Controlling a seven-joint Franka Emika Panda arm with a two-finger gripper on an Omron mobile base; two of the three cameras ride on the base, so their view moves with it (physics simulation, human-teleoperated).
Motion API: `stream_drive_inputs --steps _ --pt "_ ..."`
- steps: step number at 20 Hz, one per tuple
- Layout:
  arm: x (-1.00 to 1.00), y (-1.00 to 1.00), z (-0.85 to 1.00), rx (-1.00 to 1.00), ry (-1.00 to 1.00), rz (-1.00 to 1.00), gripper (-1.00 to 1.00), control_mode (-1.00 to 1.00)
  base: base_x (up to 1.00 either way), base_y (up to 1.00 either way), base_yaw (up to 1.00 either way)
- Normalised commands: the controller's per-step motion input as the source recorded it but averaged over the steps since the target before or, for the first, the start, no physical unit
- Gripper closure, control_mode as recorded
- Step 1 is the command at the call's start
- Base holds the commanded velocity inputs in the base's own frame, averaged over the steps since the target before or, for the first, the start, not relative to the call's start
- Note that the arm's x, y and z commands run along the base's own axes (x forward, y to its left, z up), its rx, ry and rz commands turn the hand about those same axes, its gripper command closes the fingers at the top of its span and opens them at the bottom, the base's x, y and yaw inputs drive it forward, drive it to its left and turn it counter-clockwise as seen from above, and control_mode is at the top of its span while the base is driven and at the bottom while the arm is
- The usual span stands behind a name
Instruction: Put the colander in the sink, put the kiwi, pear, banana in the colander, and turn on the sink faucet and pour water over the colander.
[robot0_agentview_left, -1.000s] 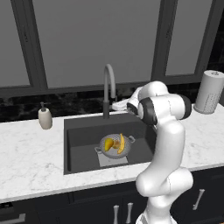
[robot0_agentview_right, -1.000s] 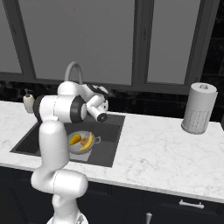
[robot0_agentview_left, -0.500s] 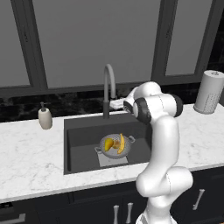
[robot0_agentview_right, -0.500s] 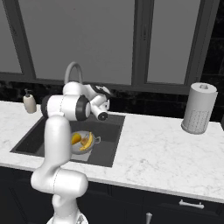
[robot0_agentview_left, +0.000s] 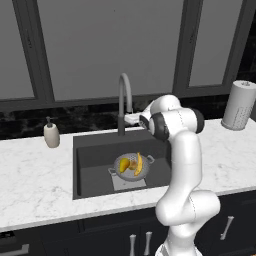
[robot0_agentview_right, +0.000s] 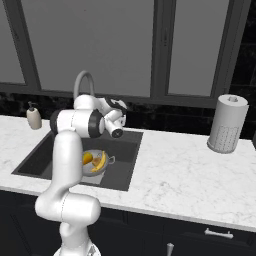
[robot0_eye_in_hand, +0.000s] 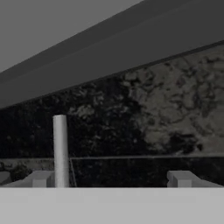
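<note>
gripper (robot0_eye_in_hand: 109, 179) wide, beside faucet (robot0_eye_in_hand: 60, 151)

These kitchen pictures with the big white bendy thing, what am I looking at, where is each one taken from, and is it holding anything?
The white thing is a robot arm standing at a marble counter. Two pictures come from cameras behind it, one on its left and one on its right. The third comes from a camera on its hand, looking along the claw at the dark back wall, with the faucet stem rising beside one fingertip. The claw is open and holds nothing. In the sink sits a metal colander with yellow fruit in it, including a banana. A soap bottle and a paper towel roll stand on the counter. No water is running.
</note>
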Motion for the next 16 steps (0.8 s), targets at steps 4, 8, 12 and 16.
stream_drive_inputs --steps 4,8,12,16 --pt "0.42 0.00 -0.05 0.04 0.00 -0.06 -1.00 -1.00 0.00 0.00 0.00" --pt "0.39 -0.05 -0.05 0.06 -0.01 -0.07 -1.00 -1.00 0.00 0.00 0.00" --pt "0.25 -0.36 0.00 0.14 -0.04 -0.09 1.00 -1.00 0.00 0.00 0.00" --pt "0.20 -0.56 0.00 0.19 -0.06 -0.11 1.00 -1.00 0.00 0.00 0.00"
